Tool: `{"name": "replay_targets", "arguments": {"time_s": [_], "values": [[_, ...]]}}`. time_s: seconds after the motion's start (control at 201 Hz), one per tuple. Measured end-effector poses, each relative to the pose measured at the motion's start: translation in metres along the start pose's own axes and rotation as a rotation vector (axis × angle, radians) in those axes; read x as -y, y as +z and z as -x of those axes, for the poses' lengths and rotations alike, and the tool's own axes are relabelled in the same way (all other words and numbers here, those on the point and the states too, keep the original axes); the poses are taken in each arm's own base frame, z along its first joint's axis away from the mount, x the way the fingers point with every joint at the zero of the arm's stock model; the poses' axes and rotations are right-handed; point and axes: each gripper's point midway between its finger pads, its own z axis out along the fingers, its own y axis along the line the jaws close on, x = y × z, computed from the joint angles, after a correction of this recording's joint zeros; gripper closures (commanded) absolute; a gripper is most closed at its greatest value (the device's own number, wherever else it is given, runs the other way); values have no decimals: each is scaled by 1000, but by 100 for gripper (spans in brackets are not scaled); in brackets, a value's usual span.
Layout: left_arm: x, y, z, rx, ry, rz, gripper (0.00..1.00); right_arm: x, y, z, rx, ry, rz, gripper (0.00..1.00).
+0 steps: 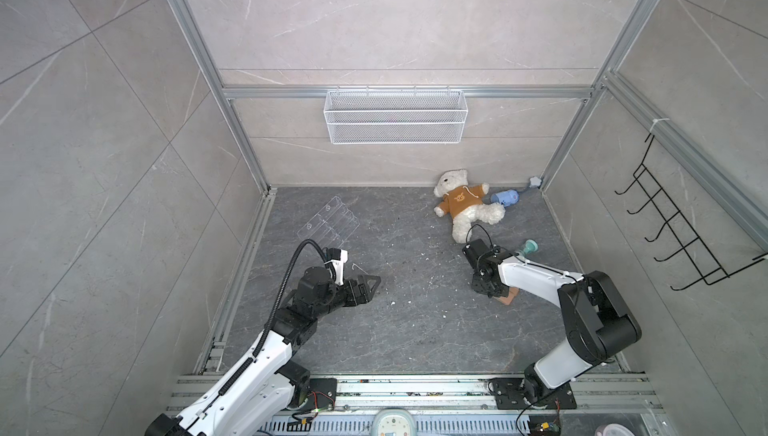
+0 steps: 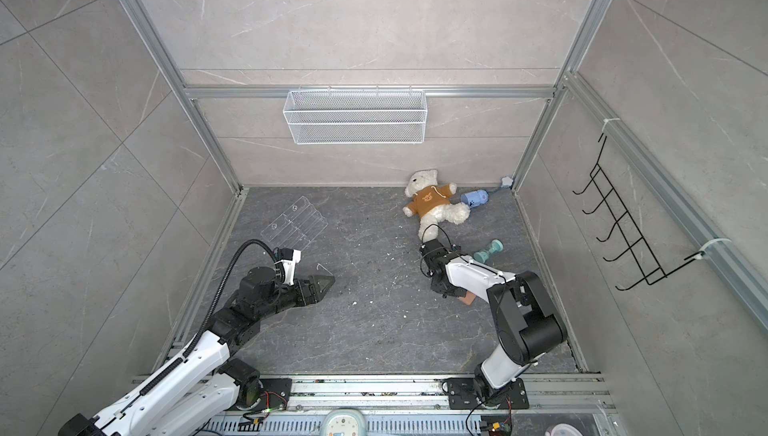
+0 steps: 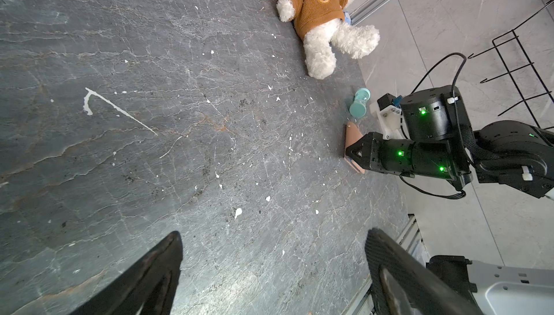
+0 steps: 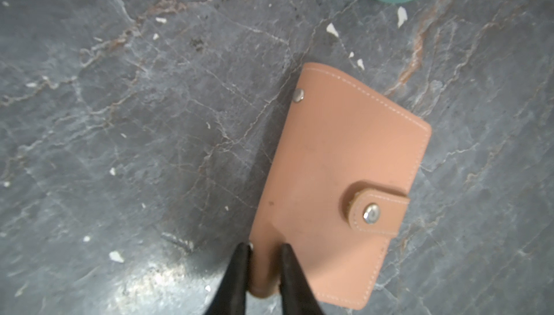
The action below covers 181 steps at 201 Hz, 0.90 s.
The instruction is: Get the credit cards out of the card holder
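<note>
The card holder [image 4: 338, 160] is a flat folder of peach-tan leather with pale stitching along its edges and rounded corners. It is folded shut, so its inside is hidden. A short rounded strap tab [image 4: 379, 213] wraps over from one long edge and is fastened on the cover by a shiny metal stud [image 4: 371, 214], and a small rivet [image 4: 298, 95] sits near a corner on the spine side. From the left wrist view a thin pale blue edge shows along its lower side. It lies on the dark grey veined counter [image 4: 150, 118], on the right side in both top views, mostly covered there by the arm above it. The right hand [image 4: 266, 247] is closed on it: its two black fingers [image 4: 236, 274] stand close together with the spine-side corner of the leather pinched between them. Just beyond the holder lies a teal spool-shaped thing [image 1: 528, 247], near but not touching it. Farther back a white teddy bear [image 1: 463, 203] in a brown sweater sprawls by the rear wall, with a small blue toy [image 1: 505, 197] at its side. Well apart, on the left, a clear acrylic tiered rack [image 1: 328, 222] lies on the counter, and the left hand [image 3: 274, 234] hovers over bare stone with its jaws spread wide, holding nothing. White flecks are scattered over the counter.
</note>
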Motion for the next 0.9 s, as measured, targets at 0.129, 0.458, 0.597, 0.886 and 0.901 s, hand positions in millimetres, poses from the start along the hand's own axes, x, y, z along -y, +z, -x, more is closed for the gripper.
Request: {"name": "replay_targets", "arguments": {"time_s": [0.129,0.458,0.597,0.886,0.901], "values": [[-1,0,-1,-4,-2,3,3,-1,0,1,3,2,5,93],[-1,0,-1,-4,-2,3,4,-12,-10,-1,25,-57,38,100],[-1,0,-1,-4,-3,3,3,-29,-28,-4,54,-108,111,100],[-1,0,-1,-4,-29,3,3,-90,-76,-37,107,-288,298,100],[-1,0,-1,-4,-31,3,3,-93,-79,-40,109,-298,306,100]]}}
